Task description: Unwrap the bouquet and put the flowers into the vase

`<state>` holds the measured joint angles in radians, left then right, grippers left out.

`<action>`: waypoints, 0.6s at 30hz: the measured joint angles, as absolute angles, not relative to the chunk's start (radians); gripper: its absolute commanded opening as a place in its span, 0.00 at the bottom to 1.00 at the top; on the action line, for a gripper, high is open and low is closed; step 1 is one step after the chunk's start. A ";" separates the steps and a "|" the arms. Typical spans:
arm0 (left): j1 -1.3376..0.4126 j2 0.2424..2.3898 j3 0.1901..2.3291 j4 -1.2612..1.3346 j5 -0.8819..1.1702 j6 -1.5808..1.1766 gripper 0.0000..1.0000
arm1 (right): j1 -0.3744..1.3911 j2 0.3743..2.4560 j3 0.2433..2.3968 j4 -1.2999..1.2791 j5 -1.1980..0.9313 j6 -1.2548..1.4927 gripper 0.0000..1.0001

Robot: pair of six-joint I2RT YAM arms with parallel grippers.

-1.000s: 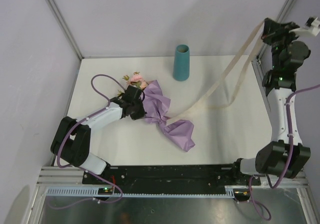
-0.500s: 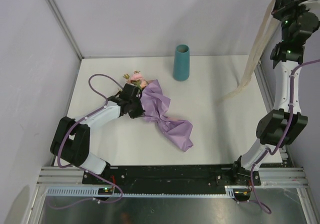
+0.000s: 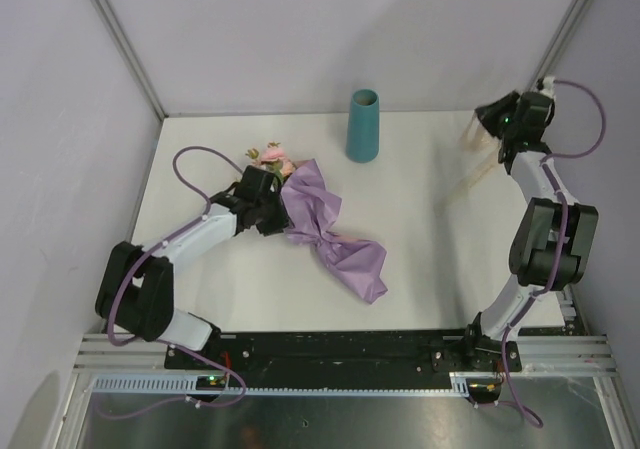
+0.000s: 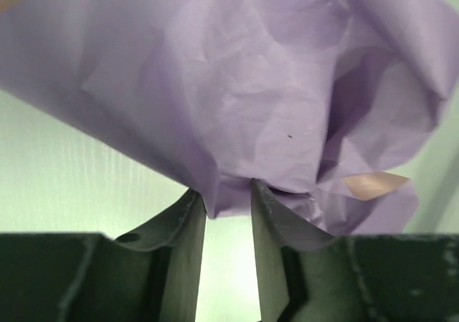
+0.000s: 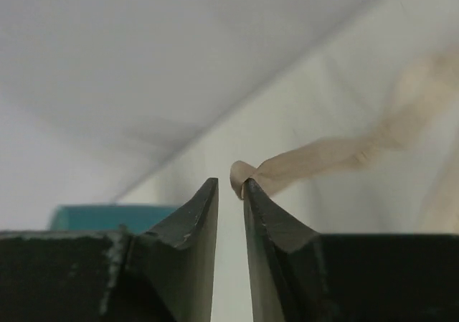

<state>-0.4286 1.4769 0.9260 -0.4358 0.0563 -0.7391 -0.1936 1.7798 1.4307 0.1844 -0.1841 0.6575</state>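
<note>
The bouquet (image 3: 325, 227) lies on the table in crinkled lilac paper (image 4: 251, 85), and its pink flowers (image 3: 272, 156) stick out at the upper left end. My left gripper (image 3: 270, 209) sits at the wrap's left side. Its jaws (image 4: 226, 187) stand slightly open, with an edge of the paper between the tips. The teal vase (image 3: 363, 126) stands upright at the back. My right gripper (image 3: 487, 119) hovers at the back right, its jaws (image 5: 230, 181) narrowly open. The cream ribbon (image 5: 323, 153) drapes over one fingertip and trails down (image 3: 480, 169).
Grey walls close in the white table (image 3: 430, 259) at the back and sides. A metal corner post (image 3: 570, 19) rises behind the right arm. The vase's teal side (image 5: 100, 216) shows low on the left in the right wrist view.
My right arm swung from high at the right down to the table's back right, bringing the ribbon, now free of the bouquet. Both grippers' jaws have parted. The left arm barely moved.
</note>
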 measured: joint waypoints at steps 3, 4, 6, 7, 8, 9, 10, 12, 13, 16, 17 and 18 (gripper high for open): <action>-0.427 1.423 0.929 -0.443 0.057 -0.733 0.52 | -0.193 1.773 1.348 0.060 -0.181 0.682 0.59; -0.427 1.408 0.932 -0.447 0.057 -0.731 0.55 | -0.192 1.762 1.324 0.018 -0.180 0.683 0.67; -0.427 1.372 0.939 -0.453 0.057 -0.727 0.60 | -0.189 1.723 1.283 -0.059 -0.180 0.669 0.72; -0.427 1.354 0.941 -0.452 0.060 -0.724 0.62 | -0.187 1.699 1.268 -0.086 -0.182 0.659 0.73; -0.427 1.337 0.942 -0.452 0.064 -0.722 0.65 | -0.181 1.665 1.250 -0.116 -0.186 0.641 0.74; -0.427 1.322 0.942 -0.453 0.067 -0.718 0.67 | -0.171 1.627 1.235 -0.140 -0.192 0.624 0.74; -0.427 1.306 0.942 -0.456 0.075 -0.712 0.76 | -0.158 1.584 1.222 -0.165 -0.197 0.603 0.74; -0.427 1.277 0.942 -0.463 0.089 -0.697 0.90 | -0.118 1.497 1.205 -0.200 -0.202 0.564 0.74; -0.427 1.266 0.942 -0.467 0.094 -0.686 0.95 | -0.095 1.456 1.196 -0.212 -0.204 0.545 0.74; -0.427 1.221 0.942 -0.487 0.117 -0.657 0.99 | -0.007 1.346 1.147 -0.221 -0.222 0.496 0.74; -0.427 1.206 0.942 -0.494 0.119 -0.648 0.99 | 0.020 1.319 1.124 -0.217 -0.238 0.484 0.74; -0.427 1.193 0.942 -0.501 0.120 -0.642 0.99 | 0.049 1.295 1.093 -0.208 -0.268 0.470 0.73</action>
<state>-0.4267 1.1934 0.9421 -0.5011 0.1204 -0.6418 0.0494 1.2949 1.0931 -0.2081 -0.2684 0.4702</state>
